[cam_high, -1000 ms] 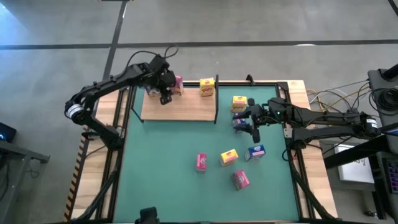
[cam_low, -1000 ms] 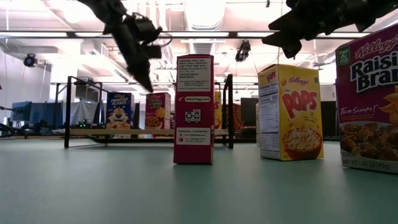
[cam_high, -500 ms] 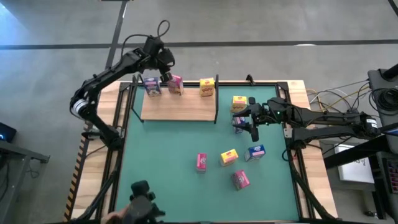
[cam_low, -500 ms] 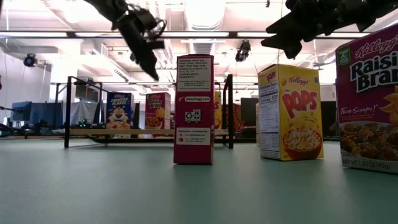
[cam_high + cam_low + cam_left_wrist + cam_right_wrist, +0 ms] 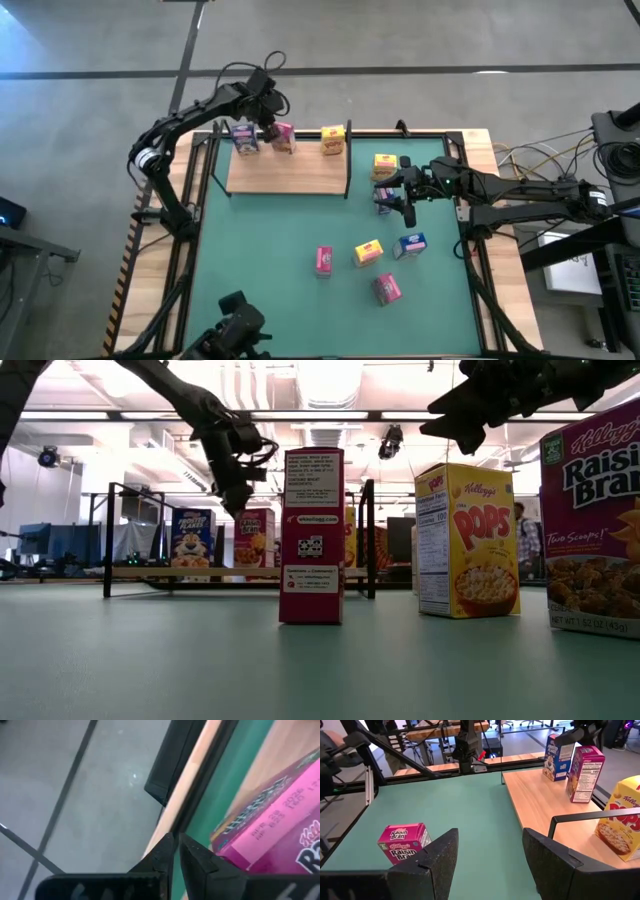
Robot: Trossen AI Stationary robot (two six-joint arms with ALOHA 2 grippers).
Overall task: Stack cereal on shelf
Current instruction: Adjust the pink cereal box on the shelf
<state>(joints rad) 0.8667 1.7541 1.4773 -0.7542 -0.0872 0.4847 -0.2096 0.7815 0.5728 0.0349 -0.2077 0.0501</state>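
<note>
The shelf (image 5: 290,172) is a light-wood panel at the table's far left. Three cereal boxes stand on its far edge: blue (image 5: 244,139), pink (image 5: 283,137) and yellow (image 5: 333,141). My left gripper (image 5: 176,851) is shut, with nothing between its fingers. It hangs at the far edge between the blue and pink boxes, close to the pink box's top (image 5: 270,832). My right gripper (image 5: 490,860) waits open above the table's right side, over a partly hidden blue box (image 5: 383,203). My left gripper's shut fingers (image 5: 197,862) slant down right beside the pink box's upper far edge (image 5: 222,845). I cannot tell whether they touch it.
Several boxes stand loose on the green mat: yellow (image 5: 385,165), blue (image 5: 411,244), yellow (image 5: 368,252), pink (image 5: 324,260) and pink (image 5: 387,289). Black frame posts (image 5: 348,160) edge the shelf. A dark object (image 5: 235,335) shows at the near edge.
My left gripper has left its place over the blue box. It went toward the table's far edge, then came right and down toward the pink box, and it has shut on nothing. The blue box stays standing on the shelf.
</note>
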